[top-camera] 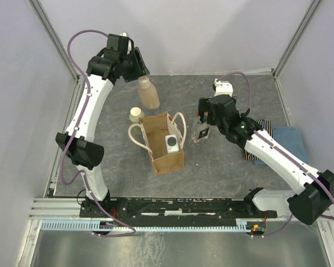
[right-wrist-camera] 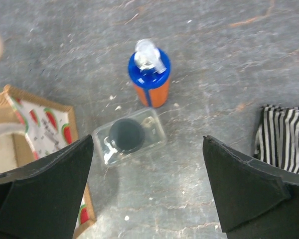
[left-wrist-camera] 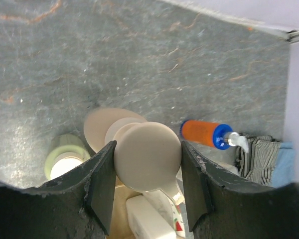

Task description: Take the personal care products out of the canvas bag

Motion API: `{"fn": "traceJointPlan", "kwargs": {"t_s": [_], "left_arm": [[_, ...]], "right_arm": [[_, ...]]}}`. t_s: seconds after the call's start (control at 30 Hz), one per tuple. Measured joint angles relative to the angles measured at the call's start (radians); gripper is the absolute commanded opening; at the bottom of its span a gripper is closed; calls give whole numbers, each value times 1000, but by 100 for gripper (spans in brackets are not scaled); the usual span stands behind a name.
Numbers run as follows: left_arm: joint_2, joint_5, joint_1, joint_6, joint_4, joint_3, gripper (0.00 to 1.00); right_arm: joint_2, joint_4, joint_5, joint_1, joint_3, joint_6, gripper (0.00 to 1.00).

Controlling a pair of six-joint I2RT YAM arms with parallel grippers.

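Observation:
The canvas bag (top-camera: 168, 158) stands open mid-table, with a whitish bottle (top-camera: 171, 143) inside it. A beige-brown bottle (top-camera: 149, 95) hangs in the air behind the bag. My left gripper (top-camera: 143, 71) is over it, and in the left wrist view the pads (left-wrist-camera: 103, 184) press both sides of its round cap (left-wrist-camera: 147, 154). A tan-lidded jar (top-camera: 136, 114) sits left of the bag. My right gripper (right-wrist-camera: 148, 142) is open and empty above a clear bottle with a dark cap (right-wrist-camera: 129, 135), which stands right of the bag (top-camera: 200, 132). An orange bottle with a blue cap (right-wrist-camera: 149, 79) stands just beyond it.
A striped folded cloth (top-camera: 265, 129) and a blue folded cloth (top-camera: 292, 139) lie at the right, under the right arm. The bag's two rope handles (top-camera: 134, 135) hang outward. The bag's watermelon-print outer side shows at the left of the right wrist view.

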Motion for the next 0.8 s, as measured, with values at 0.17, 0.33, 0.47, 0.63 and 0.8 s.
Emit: {"fn": "traceJointPlan", "kwargs": {"t_s": [0.17, 0.33, 0.47, 0.63, 0.8], "left_arm": [[6, -29, 9, 1, 55, -156, 6], [6, -52, 13, 1, 121, -312, 8], [7, -71, 13, 1, 163, -381, 17], [4, -86, 14, 1, 236, -437, 29], [-7, -89, 17, 0, 287, -468, 46]], "right_arm": [[-2, -36, -109, 29, 28, -15, 91], [-12, -79, -103, 200, 120, -87, 90], [14, -89, -130, 305, 230, -133, 87], [138, -126, -173, 355, 336, -150, 87], [234, -186, -243, 363, 335, -147, 87]]}}
